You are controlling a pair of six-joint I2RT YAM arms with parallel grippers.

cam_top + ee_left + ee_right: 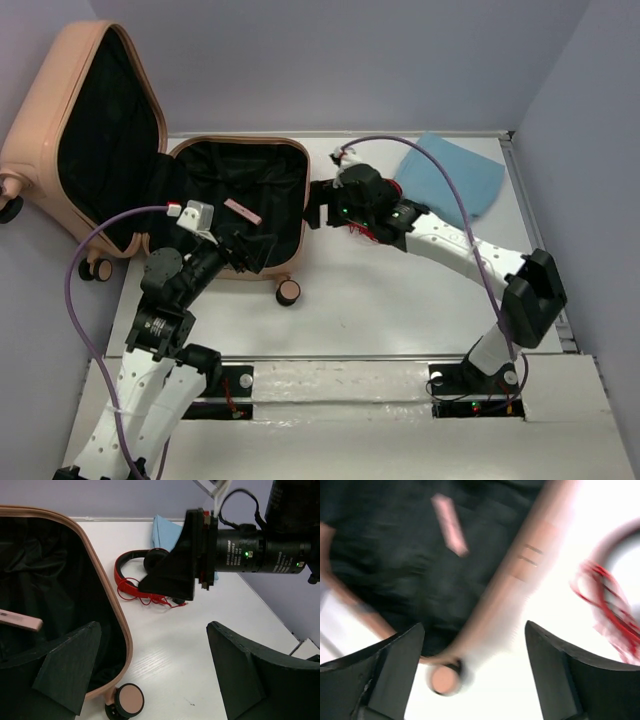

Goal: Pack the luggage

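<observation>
Across the middle of the top view, a white table point(400, 310) is spreading out, and plain lavender-grey walls point(400, 60) are closing it in on the far side and both flanks.

At the upper left of that frame, the large peach-pink hard-shell suitcase with rounded corners point(35, 140) is lying open. Its lid is leaning up against the left wall, and its base is lying flat on the table, showing black fabric lining. A small flat pink bar point(242, 211) is resting on that lining. A black-and-peach wheel point(288, 292) is sticking out at the near edge.

Just right of the suitcase, red headphones with a tangled red cable point(120, 562) are lying on the table, with a light blue folded cloth point(455, 175) beyond them.

The left gripper point(248, 248) is hanging over the base's near rim, jaws spread wide and gripping nothing. The right gripper point(475, 655) is hovering beside the right rim, jaws apart and empty.

Dark marks on the shell in the right wrist view are too blurred to read.
</observation>
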